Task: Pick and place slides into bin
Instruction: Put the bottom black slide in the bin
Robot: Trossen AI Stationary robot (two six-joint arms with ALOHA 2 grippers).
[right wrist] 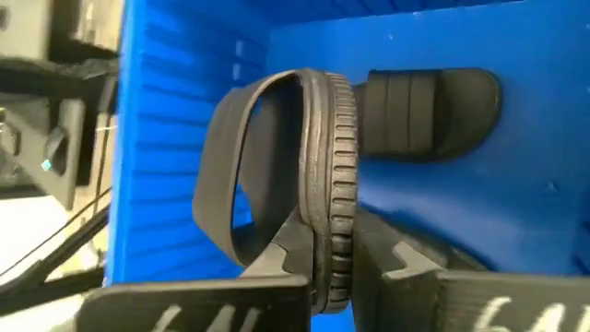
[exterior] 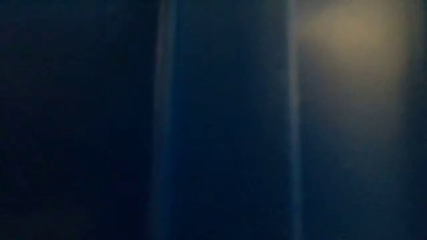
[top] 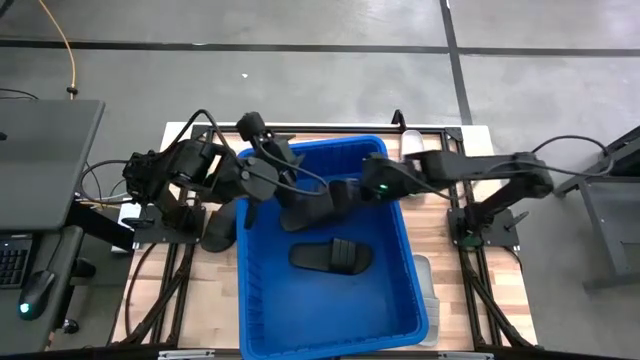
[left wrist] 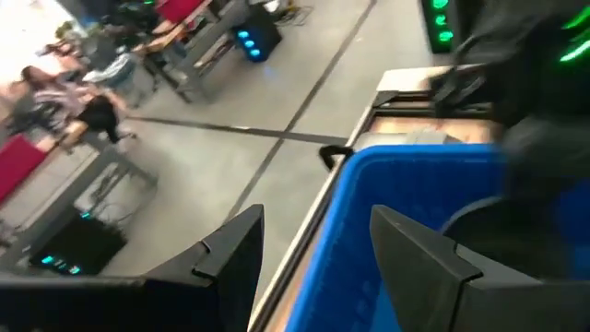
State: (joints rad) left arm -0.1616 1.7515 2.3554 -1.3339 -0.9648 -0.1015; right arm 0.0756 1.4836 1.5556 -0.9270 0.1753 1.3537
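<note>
One black slide (right wrist: pixel 304 184) hangs over the blue bin (top: pixel 262 300), pinched at its thin sole edge by your right gripper (right wrist: pixel 334 254), so it looks light and bendy.

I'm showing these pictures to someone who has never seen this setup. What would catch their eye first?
The bright blue bin dominates the middle of the table, with one black slide lying flat on its floor. Over the bin's far end, the right tool is shut on the edge of another black slide, dangling it inside the bin. The left tool hangs open at the bin's rim, empty.
</note>
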